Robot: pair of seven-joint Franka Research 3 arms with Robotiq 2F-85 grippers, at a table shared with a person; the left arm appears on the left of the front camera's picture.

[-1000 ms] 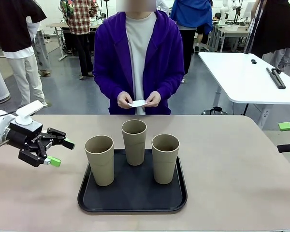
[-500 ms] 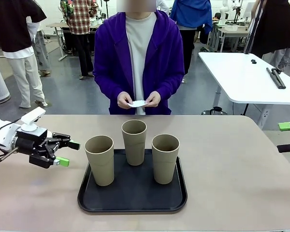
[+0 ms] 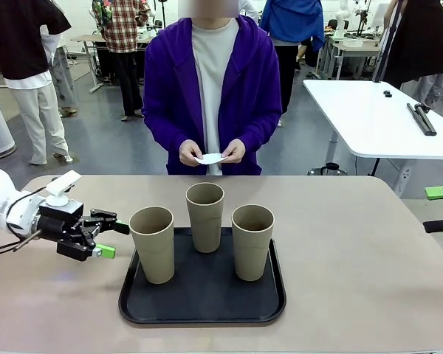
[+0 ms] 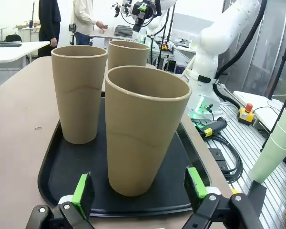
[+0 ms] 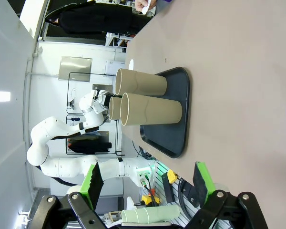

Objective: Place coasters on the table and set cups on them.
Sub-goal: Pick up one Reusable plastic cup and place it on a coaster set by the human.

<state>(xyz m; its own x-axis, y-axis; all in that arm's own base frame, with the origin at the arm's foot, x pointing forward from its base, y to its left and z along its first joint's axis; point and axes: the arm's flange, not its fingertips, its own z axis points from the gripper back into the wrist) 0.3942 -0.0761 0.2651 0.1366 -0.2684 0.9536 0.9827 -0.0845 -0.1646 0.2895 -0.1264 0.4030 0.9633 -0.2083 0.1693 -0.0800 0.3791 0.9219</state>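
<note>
Three tall tan cups stand on a black tray (image 3: 203,299): the left cup (image 3: 152,243), the middle cup (image 3: 205,216) and the right cup (image 3: 252,241). My left gripper (image 3: 115,240) is open, low over the table (image 3: 354,273), just left of the left cup. In the left wrist view that cup (image 4: 145,129) stands just beyond my left gripper (image 4: 139,190), between the lines of its green pads (image 4: 83,192). The person at the far side holds white coasters (image 3: 210,157) in both hands. My right gripper (image 5: 148,183) is open, far from the cups (image 5: 150,112).
A white table (image 3: 376,110) stands behind on the right, with other people farther back. A black part of my right arm (image 3: 437,226) pokes in at the right edge. Bare tabletop lies on both sides of the tray. A stack of green cups (image 4: 276,152) stands off the table.
My left gripper has moved right and a little lower, closing in on the left cup, still open. The right arm, cups and person have not moved.
</note>
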